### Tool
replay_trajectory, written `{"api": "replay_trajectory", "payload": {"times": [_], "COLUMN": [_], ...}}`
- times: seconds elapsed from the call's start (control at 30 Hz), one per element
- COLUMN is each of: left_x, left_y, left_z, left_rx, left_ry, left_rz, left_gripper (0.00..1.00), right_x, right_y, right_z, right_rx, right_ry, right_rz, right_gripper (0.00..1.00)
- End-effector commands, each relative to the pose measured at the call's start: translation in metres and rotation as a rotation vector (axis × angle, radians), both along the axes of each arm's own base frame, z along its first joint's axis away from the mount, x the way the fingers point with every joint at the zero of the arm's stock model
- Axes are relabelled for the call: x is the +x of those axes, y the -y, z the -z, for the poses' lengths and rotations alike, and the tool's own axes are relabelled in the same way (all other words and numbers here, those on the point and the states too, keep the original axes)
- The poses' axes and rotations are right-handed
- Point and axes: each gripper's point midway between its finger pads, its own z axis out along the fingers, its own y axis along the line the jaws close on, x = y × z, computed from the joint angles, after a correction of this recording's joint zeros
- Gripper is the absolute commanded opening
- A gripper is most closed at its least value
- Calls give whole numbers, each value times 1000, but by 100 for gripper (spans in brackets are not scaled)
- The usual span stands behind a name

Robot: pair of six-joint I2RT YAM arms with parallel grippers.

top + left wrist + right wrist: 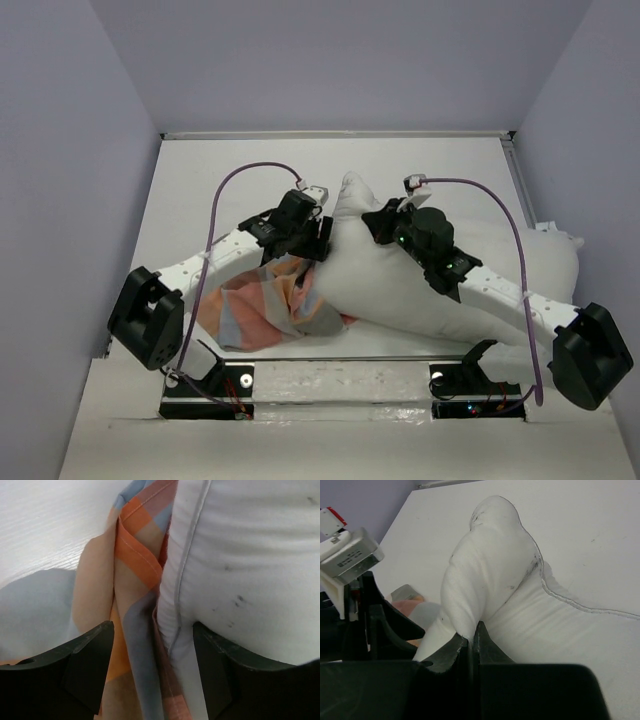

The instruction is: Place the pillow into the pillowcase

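The white pillow [420, 285] lies across the middle and right of the table, one corner pulled up. My right gripper [385, 225] is shut on a pinched fold of the pillow [485, 570], its jaws [471, 637] pressed together on the cloth. The checked pillowcase [262, 305] lies bunched at the pillow's left end. My left gripper [320, 238] is open at the pillow's left edge. In the left wrist view its fingers [90, 665] stand wide apart around the pillowcase hem [135, 555] and the pillow's seamed edge [250, 555].
The white table [200, 190] is boxed in by purple-grey walls at the back and both sides. The left arm's wrist camera block [350, 560] shows close beside the right gripper. Purple cables arch over both arms.
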Motion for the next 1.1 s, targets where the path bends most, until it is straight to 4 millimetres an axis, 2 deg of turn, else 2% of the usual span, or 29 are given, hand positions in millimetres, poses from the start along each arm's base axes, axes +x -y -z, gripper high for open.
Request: {"api": "replay_trajectory", "payload": {"times": [0.0,0.1,0.13,0.23,0.3,0.33,0.4,0.43,0.5,0.53,0.63,0.7,0.73,0.8,0.9,0.93,1.07], "left_x": [-3,-7,-8,-1,6,17,30,36,43,50,51,52,51,53,58,61,72], "left_y": [12,7,5,4,5,4,7,7,5,8,-2,-10,-11,-15,-19,-21,-25], "left_z": [46,69,79,77,59,47,12,-15,-40,-60,-109,-117,-127,-132,-143,-145,-162], "left_rx": [12,65,85,90,61,50,-21,-84,-149,-221,-354,-378,-410,-439,-488,-502,-571], "left_ry": [-90,-142,-167,-138,-87,-40,58,114,185,243,357,379,397,407,421,427,447], "left_rz": [36,36,29,5,-14,-46,-83,-110,-151,-171,-216,-229,-221,-219,-208,-207,-208], "left_gripper": [71,58,37,0,0,0,0,0,0,0,0,0,0,0,0,0,0], "right_x": [-11,-13,-13,-14,-14,-15,-16,-18,-21,-25,-31,-35,-44,-50,-68,-79,-98], "right_y": [7,8,8,10,12,12,10,5,0,-5,-15,-22,-32,-41,-56,-63,-72], "right_z": [23,20,19,14,11,9,6,5,3,2,-3,-5,-8,-10,-12,-14,-15], "right_rx": [-24,-17,-16,-14,-12,-11,-6,-2,5,8,13,9,15,18,1,-7,-30], "right_ry": [-62,-54,-51,-39,-29,-22,-13,-6,5,10,29,42,53,70,100,109,129], "right_rz": [12,11,9,14,16,15,0,-30,-68,-105,-179,-232,-298,-364,-490,-554,-670], "right_gripper": [0,0,0,0,0,0,0,0,0,0,0,0,0,0,0,0,0]}}
